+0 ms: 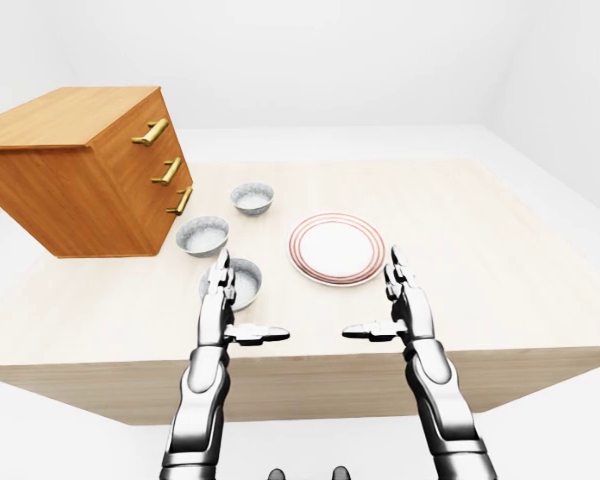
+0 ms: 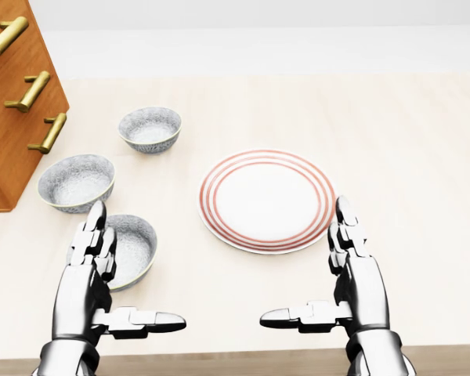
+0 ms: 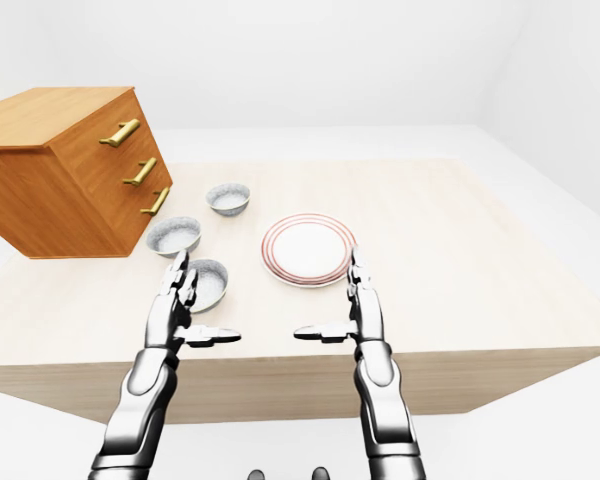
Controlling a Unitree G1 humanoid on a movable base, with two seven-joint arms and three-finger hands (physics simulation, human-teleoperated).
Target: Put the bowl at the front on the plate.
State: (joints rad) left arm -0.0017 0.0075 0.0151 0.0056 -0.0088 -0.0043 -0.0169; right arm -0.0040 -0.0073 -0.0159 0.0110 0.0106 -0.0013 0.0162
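Observation:
Three grey speckled bowls lie left of the plate in the head view. The lowest bowl [image 2: 135, 244] is the one nearest the table's bottom edge. My left hand [image 2: 135, 268] is open, its fingers upright over that bowl's left rim and its thumb stretched out below it. Whether it touches the bowl I cannot tell. The white plate [image 2: 266, 200] with red rings lies at the middle. Below the plate's right edge my right hand [image 2: 305, 262] is open and holds nothing, thumb pointing left.
Two more bowls, a middle bowl [image 2: 77, 180] and an upper bowl [image 2: 150, 128], sit between the lowest bowl and a wooden drawer cabinet [image 2: 16, 94] with brass handles at the upper left. The light wood table [image 2: 392, 141] stretches to the right; its near edge runs just under my hands.

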